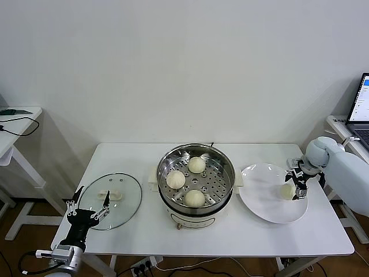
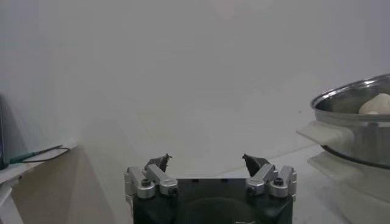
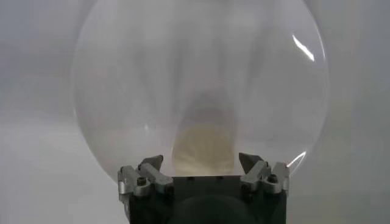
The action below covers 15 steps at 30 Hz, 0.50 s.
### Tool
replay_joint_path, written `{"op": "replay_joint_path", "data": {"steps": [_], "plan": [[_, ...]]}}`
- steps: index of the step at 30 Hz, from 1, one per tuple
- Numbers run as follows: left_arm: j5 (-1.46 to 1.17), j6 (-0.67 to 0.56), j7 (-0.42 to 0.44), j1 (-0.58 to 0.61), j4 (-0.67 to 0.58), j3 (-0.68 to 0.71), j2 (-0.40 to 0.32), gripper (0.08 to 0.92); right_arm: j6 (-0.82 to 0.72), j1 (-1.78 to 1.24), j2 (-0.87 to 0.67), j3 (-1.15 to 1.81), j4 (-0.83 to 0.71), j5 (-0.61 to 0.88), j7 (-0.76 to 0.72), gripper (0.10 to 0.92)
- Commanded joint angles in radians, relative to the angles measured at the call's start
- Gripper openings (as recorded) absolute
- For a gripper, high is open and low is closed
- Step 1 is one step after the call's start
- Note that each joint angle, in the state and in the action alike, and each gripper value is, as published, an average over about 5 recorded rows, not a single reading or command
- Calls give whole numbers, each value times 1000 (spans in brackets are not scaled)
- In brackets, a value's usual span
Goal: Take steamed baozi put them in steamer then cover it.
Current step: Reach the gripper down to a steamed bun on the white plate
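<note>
Head view: right gripper (image 1: 295, 186), fingers apart, hangs over a white plate (image 1: 262, 202) at centre-right of frame, straddling the one steamed baozi (image 1: 287, 191) left on that plate; contact can't be told. Right wrist view confirms: fingers (image 3: 152, 164) spread w/ the bun (image 3: 202, 148) between and below them, plate rim (image 3: 85, 122) ringing the frame. Moving outward in head view, the steamer (image 1: 196, 176) sits at frame centre on the white table (image 1: 288, 236), just left of the plate, holding three more buns (image 1: 195, 198) on its perforated tray. Glass lid (image 1: 109, 200) lies flat at lower left, beside the steamer, well apart from the plate. Left gripper (image 1: 87, 206), fingers likewise apart and holding nothing, waits at lower left over the lid's near edge. Left wrist view: steamer wall (image 2: 353, 122) at right edge.
</note>
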Motion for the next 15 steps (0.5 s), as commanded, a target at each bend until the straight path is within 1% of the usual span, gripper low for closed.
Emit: {"op": "replay_joint_path", "data": {"steps": [1, 15], "plan": [[0, 0, 0, 2, 0, -1, 0, 823, 11, -18, 17, 31, -28, -54, 7, 823], [1, 0, 0, 5, -5, -3, 0, 823, 21, -30, 34, 50, -45, -82, 15, 822]]}}
